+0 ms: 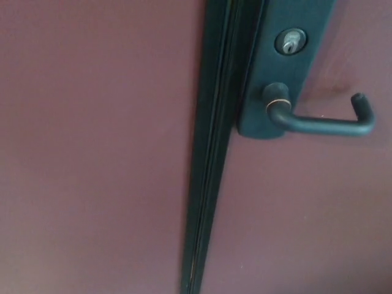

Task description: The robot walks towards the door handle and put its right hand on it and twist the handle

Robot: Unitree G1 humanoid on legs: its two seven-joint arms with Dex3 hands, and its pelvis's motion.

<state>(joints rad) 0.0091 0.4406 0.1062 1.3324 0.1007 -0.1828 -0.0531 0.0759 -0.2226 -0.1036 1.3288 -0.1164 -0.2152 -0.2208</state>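
views: one, head camera | faces: straight at the maroon door (92, 153), close up | framing: dark door edge strip (214, 153) runs top to bottom, slightly tilted; handle plate (288, 67) and door handle (324, 122) upper right | shared area: none, single view
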